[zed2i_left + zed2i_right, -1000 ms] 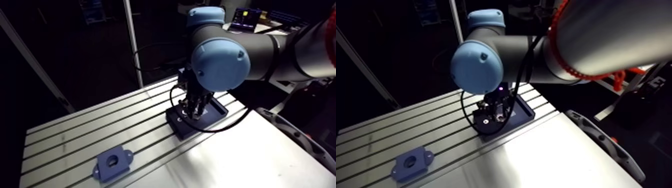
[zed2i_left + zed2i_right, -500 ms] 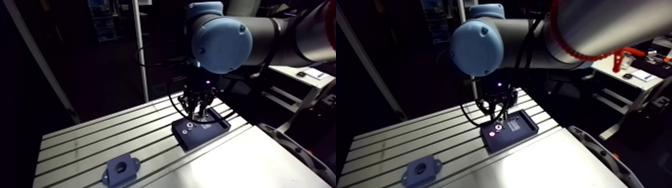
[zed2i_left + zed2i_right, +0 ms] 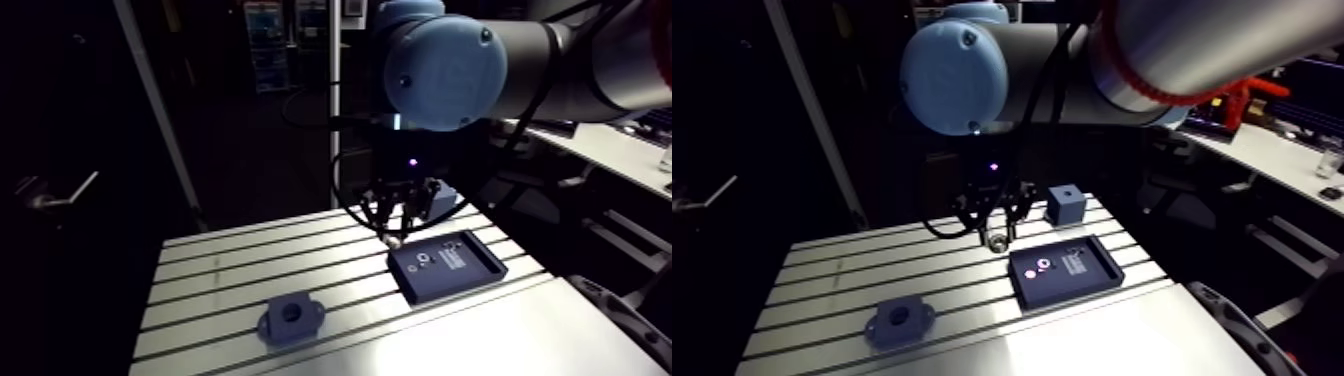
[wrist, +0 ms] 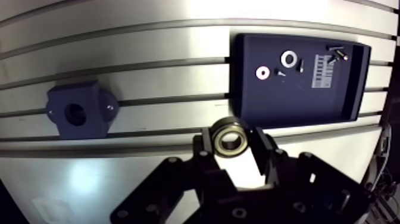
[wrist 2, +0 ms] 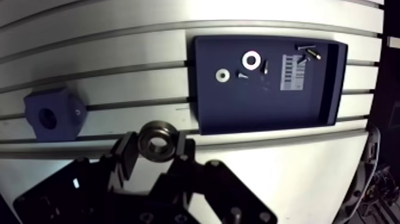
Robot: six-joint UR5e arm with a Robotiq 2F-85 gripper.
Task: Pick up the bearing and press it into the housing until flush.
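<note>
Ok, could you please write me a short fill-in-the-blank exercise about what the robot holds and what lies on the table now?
1. The hand is shut on the ____.
2. The bore of the housing is ____: nothing sits in it.
3. The two white washers lie inside the dark ____.

Missing words: bearing; empty; tray.

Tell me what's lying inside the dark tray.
Inside the tray: two pale rings, a few small screws or pins and a printed label. The claw, shut on the bearing, hides none of its floor.
</note>
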